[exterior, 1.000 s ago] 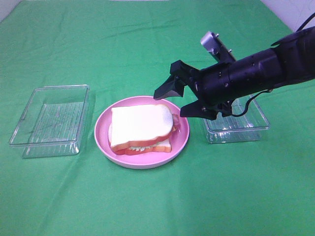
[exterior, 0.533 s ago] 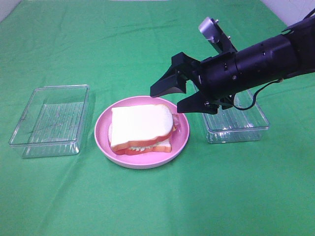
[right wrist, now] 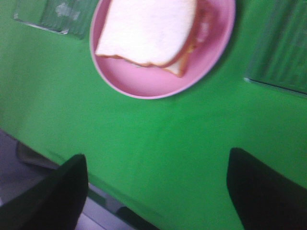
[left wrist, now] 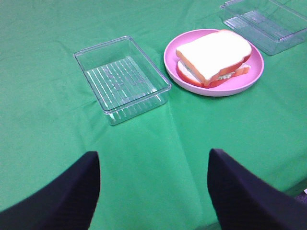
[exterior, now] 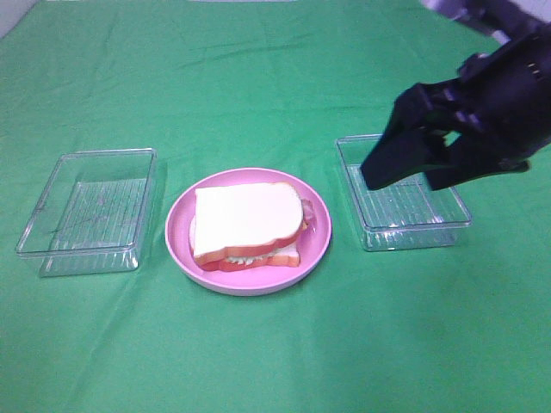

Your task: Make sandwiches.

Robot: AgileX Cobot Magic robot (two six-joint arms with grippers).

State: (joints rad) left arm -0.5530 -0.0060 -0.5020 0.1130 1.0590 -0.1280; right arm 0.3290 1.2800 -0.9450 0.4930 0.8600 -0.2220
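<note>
Sandwich [exterior: 248,228] sits assembled on the pink plate [exterior: 318,245], and I take that plate as my reference for everything else. From my high camera I see a white bread slice on top, orange-brown crust around it, pale green and red filling showing at the near edge, and a second slice beneath. The stack lies a little toward the left side of the plate and is touched by nothing.

Left of the plate, just beside it but not touching, stands one clear tray [exterior: 89,211]. Right of the plate, also apart from it, stands the other clear tray [exterior: 405,198]. All three rest on the green cloth [exterior: 258,361].

My right gripper [exterior: 409,168] hangs in the air above the right tray, well off the plate, blurred in the high view. Its jaws are spread wide with nothing between them; the right wrist view shows both dark fingertips [right wrist: 53,196] far apart over bare cloth.

My left gripper [left wrist: 153,187] is outside the high view. Its wrist camera shows its fingers likewise spread and empty, well short of the plate.
</note>
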